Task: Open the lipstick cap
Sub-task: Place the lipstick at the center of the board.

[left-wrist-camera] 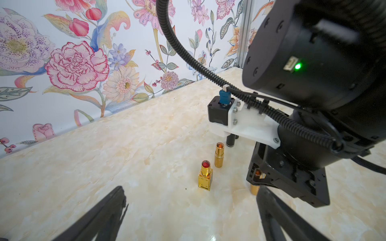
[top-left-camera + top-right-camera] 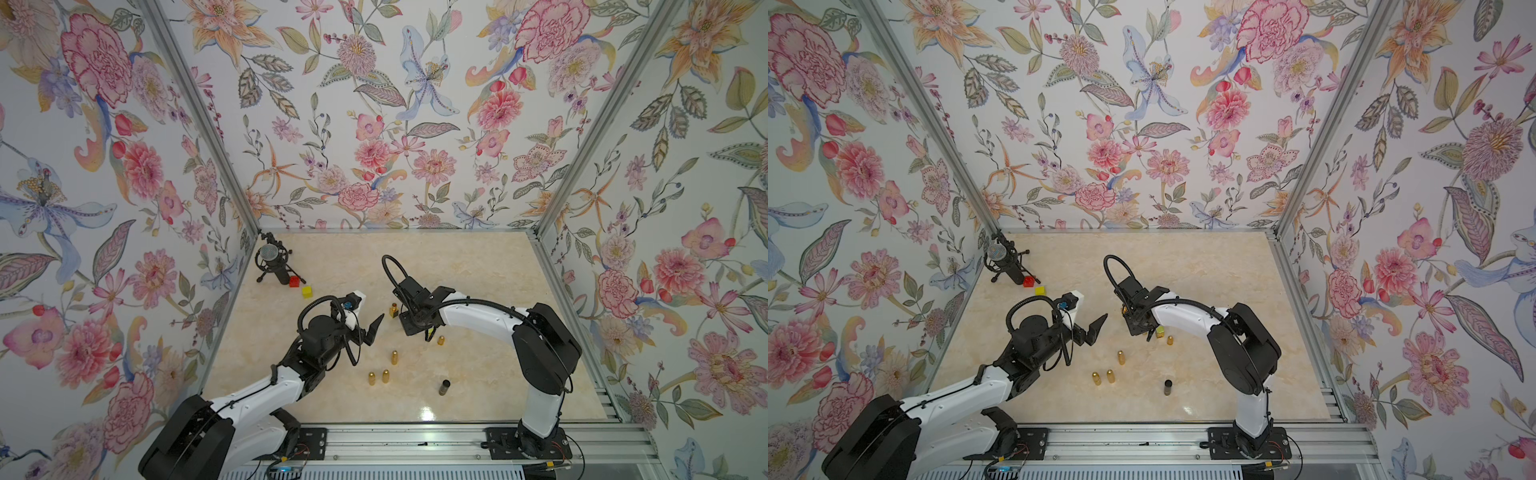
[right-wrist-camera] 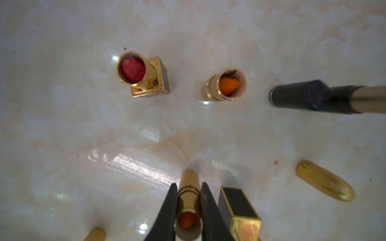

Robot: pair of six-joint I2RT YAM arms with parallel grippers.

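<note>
My right gripper point(image 3: 188, 185) is shut on a round gold lipstick point(image 3: 189, 210) that has no cap; its orange stick shows in the open top. In the left wrist view the same lipstick point(image 1: 255, 188) stands upright under that gripper, its base low at the table. My left gripper point(image 1: 192, 187) is open, holds nothing, and stands apart to the left point(image 2: 370, 330). A square gold lipstick point(image 1: 205, 176) with a red stick stands uncapped between the two grippers. Behind it stand another uncapped gold lipstick point(image 1: 219, 154) and a black tube point(image 1: 230, 140).
Several gold caps point(image 2: 394, 356) and a black cap point(image 2: 444, 387) lie on the marble table toward the front. A square black-and-gold cap point(image 3: 240, 208) stands right beside the right gripper. A microphone point(image 2: 272, 262), a red block point(image 2: 294, 281) and a yellow block point(image 2: 307, 291) sit at the back left.
</note>
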